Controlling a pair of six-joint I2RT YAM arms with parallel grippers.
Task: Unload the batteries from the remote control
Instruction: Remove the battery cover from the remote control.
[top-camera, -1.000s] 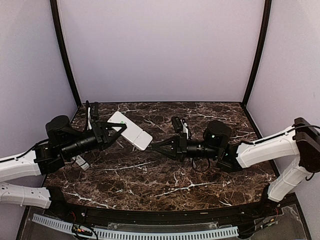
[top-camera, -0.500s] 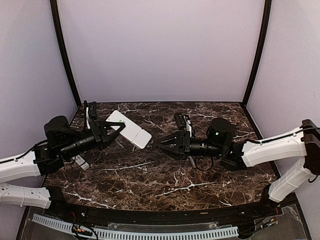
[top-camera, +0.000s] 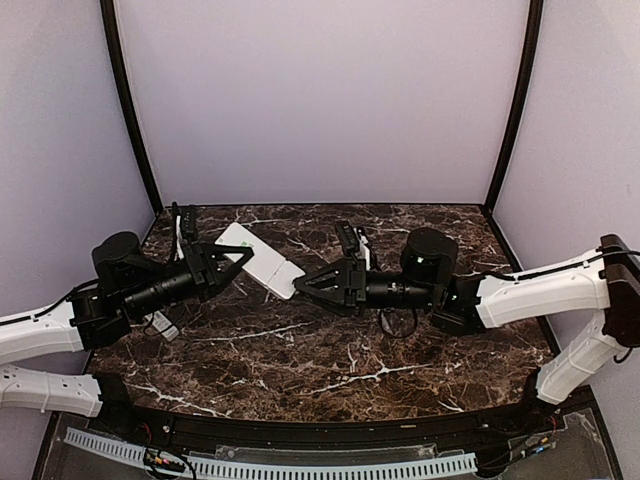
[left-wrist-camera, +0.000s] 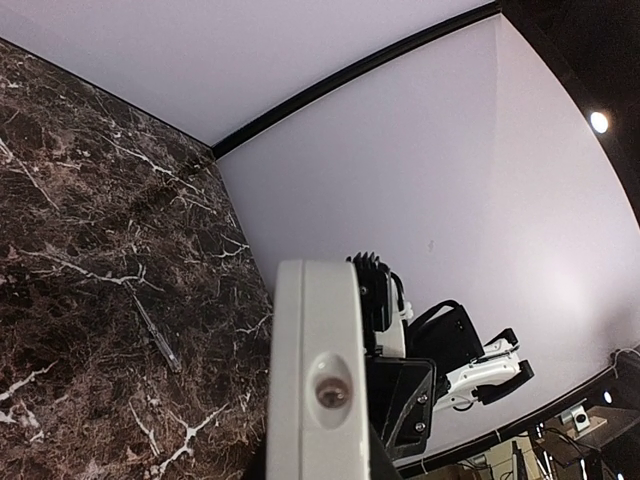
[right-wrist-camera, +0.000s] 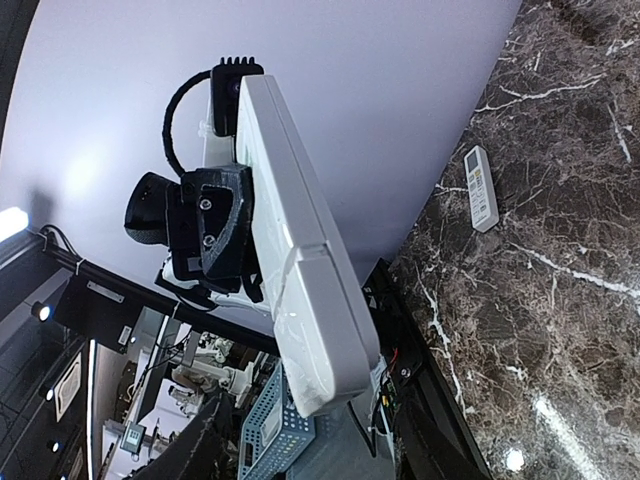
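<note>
Remote control: white rectangular plastic remote control (top-camera: 262, 262); held up off the dark marble tabletop (top-camera: 300, 350); one end in the left hand, the other end towards the right hand
Left hand (top-camera: 240, 268): fingers pinching the remote control by its flat faces
Right hand (top-camera: 305, 284): fingers spread wide; the remote control's free end lies between them; contact cannot be told
Spare remote: small white buttoned remote (right-wrist-camera: 480, 187); flat on the tabletop behind the left hand, well apart from the right hand
</note>
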